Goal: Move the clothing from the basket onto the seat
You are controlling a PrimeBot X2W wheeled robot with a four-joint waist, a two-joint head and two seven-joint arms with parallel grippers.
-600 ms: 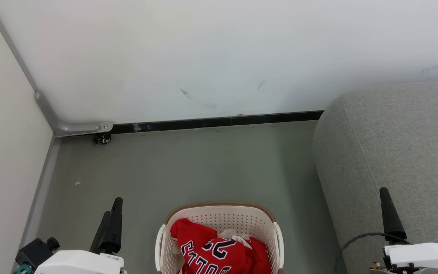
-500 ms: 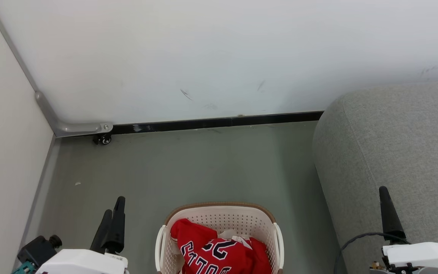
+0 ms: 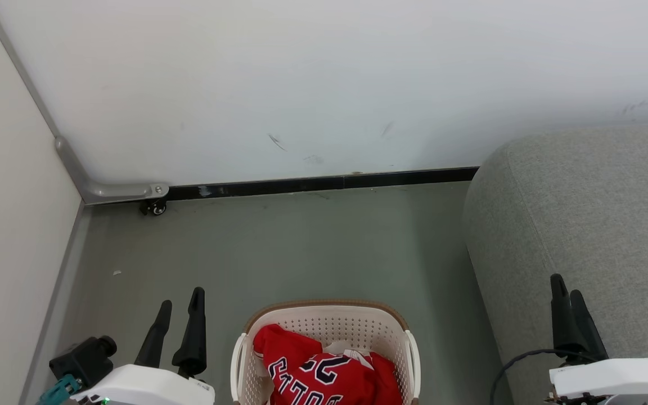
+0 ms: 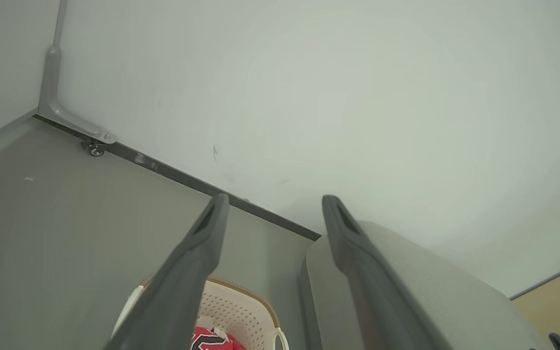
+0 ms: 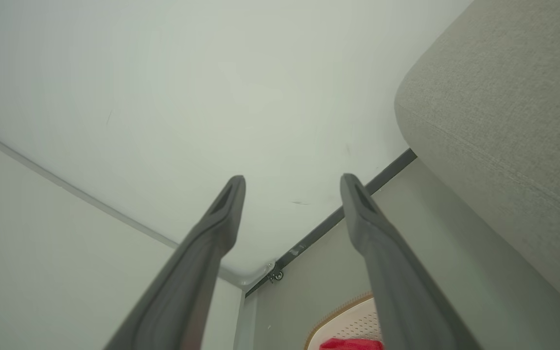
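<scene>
- Since the seat (image 3: 583, 236) takes up the robot's whole right side, drop-off should be easy later. Nothing red is on it yet, so the job looks barely begun.
- Next down in size, the basket (image 3: 324, 307) sits on the floor dead centre between the arms, just beside the seat.
- Inside it the clothing (image 3: 315, 371) is bunched up with the numbered jersey on top. Whatever's underneath is hidden.
- The left gripper (image 3: 181, 301) hangs left of the basket, fingers spread wide with nothing between them. The right gripper (image 3: 565, 288) hangs in front of the seat, also fully spread and empty.
- Tip for the reach: come straight down into the middle of the heap, pinch a thick fold rather than a loose edge, and keep the fingertips off the perforated wall.
- Versus half a second back, the left gripper's fingers looked stacked into one dark shape. Now both show side by side, a bit nearer the basket. The right gripper shows two fingers where it showed one. Basket and clothing haven't budged.
</scene>
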